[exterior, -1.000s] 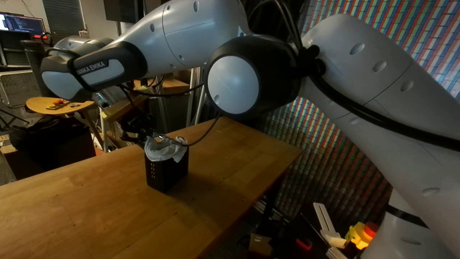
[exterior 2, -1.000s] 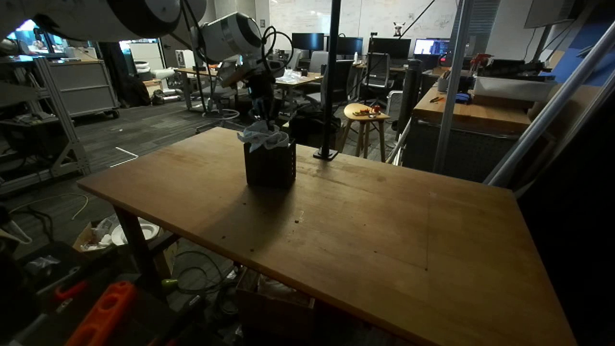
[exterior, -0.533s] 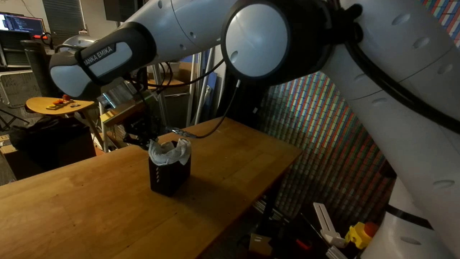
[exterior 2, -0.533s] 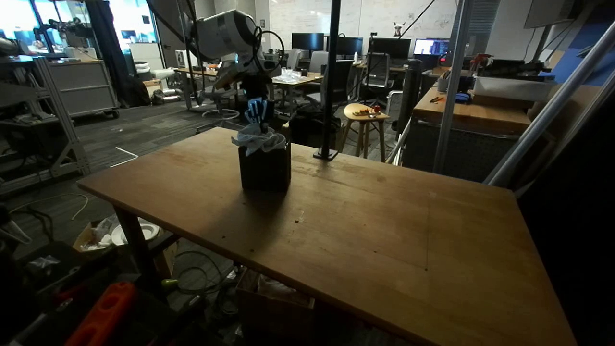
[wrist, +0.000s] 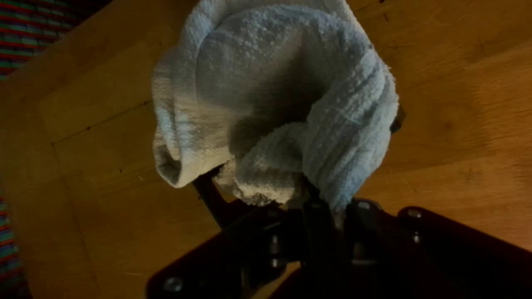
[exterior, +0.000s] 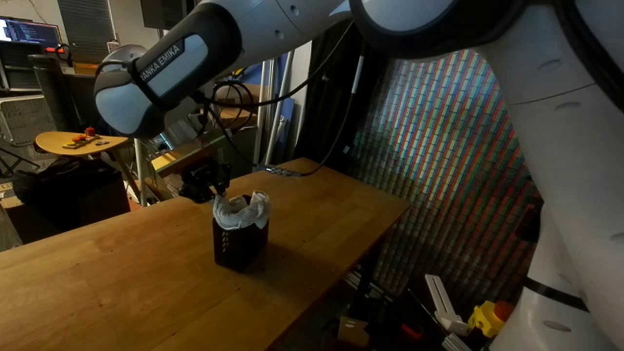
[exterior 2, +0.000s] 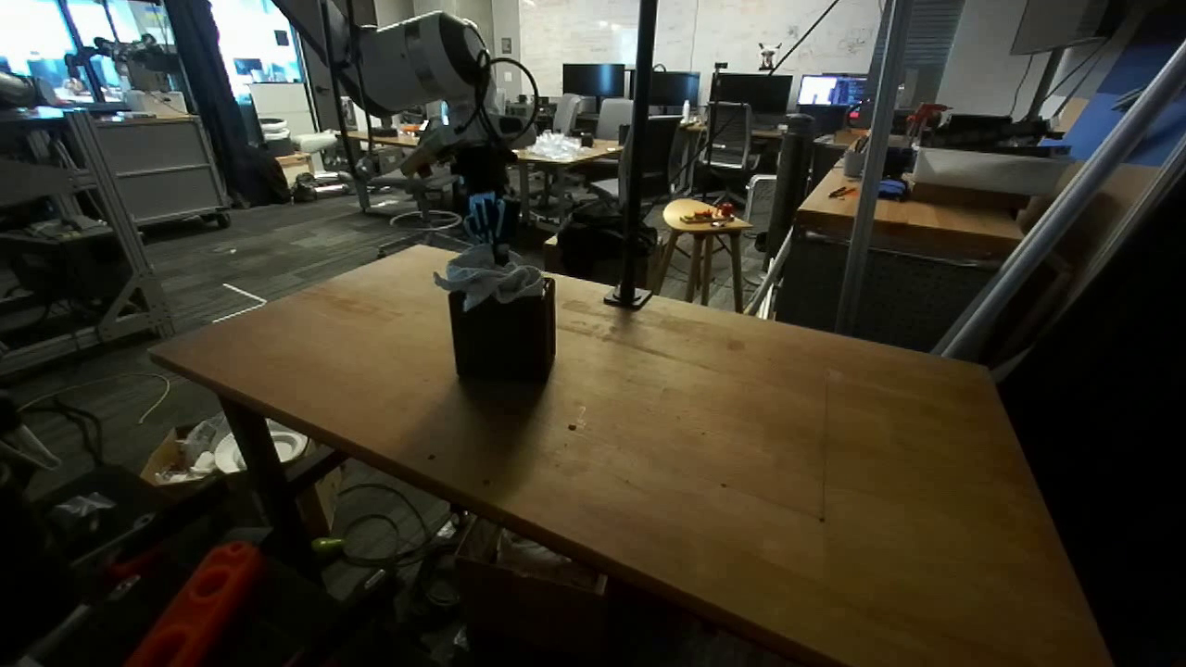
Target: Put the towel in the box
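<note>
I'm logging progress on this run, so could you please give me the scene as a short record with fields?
Container: black box, upright on the wooden table
Item: pale rumpled towel, bunched in the box's mouth and draped over its rim
Grip: gripper closed on an edge of the towel
Depth inside box: hidden
Progress: towel not yet released, part of it above the rim
Nearby: black post at the table's edge

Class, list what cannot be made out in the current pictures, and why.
Floor of the box: hidden by the towel in the wrist view.
How deep the towel reaches: hidden by the box's walls, both exterior views.
How much towel the fingers pinch: hidden by the dark fingers, wrist view.
The whole arm: cut off by the top edge, both exterior views.
Text on the screen: too small in an exterior view.
</note>
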Controlling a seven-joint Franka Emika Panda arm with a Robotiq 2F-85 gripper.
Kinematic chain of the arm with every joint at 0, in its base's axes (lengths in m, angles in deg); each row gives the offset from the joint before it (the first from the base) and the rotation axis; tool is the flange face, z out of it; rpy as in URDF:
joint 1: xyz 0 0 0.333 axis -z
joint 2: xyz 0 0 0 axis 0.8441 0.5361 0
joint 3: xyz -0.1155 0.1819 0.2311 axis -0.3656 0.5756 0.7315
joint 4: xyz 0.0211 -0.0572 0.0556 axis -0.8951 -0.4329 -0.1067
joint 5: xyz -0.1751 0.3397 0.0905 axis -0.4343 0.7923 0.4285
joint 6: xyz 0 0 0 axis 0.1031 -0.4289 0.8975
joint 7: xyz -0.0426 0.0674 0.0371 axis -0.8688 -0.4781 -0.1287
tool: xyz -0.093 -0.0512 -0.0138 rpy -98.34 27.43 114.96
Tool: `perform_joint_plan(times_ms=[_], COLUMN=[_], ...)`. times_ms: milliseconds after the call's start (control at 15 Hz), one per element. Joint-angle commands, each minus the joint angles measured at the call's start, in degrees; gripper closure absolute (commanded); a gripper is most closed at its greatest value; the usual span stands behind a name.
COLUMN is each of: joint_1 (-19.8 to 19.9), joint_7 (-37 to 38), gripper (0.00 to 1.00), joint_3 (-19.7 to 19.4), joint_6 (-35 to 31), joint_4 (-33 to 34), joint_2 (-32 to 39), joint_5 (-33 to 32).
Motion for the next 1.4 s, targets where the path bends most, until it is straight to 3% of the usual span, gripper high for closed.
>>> perform_joint_plan(times_ms=[0,467,1333], joint_1=[0.4,0.6,1.6], joint_7=[-0.7,-2.8,-1.6], gripper=[0.94,0.94,0.94], joint_3=[0.1,0.5,1.7], joint_6=[-5.0,-4.0,-8.3], joint_4=[-7.3,-8.7,-16.9], joint_2=[-5.7,-7.4,-8.4], joint_5=[-2.3,-7.1,-2.7])
